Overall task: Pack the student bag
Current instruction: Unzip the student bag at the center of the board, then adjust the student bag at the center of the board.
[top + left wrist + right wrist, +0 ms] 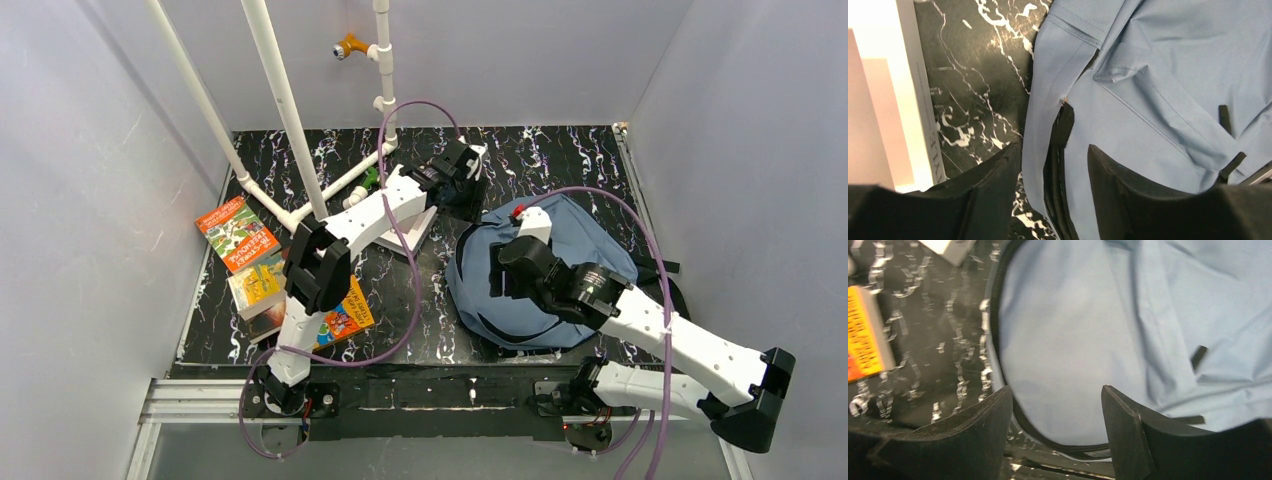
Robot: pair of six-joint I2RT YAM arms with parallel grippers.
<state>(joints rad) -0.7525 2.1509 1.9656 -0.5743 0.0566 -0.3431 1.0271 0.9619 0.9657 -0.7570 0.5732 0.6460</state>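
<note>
Left gripper and right gripper gape wide over the student bag. I judge thin fabric may slip free.

Student bag: soft woven cloth, matt dusty blue, fine twill grain, creased. Its zipper trim is black, matt, coarser tape. Table top: black with white marble veining, smooth, slight sheen. Books: paper, glossy printed covers. Left gripper and right gripper: matt black, plastic-looking. Pipes: smooth white plastic.
</note>
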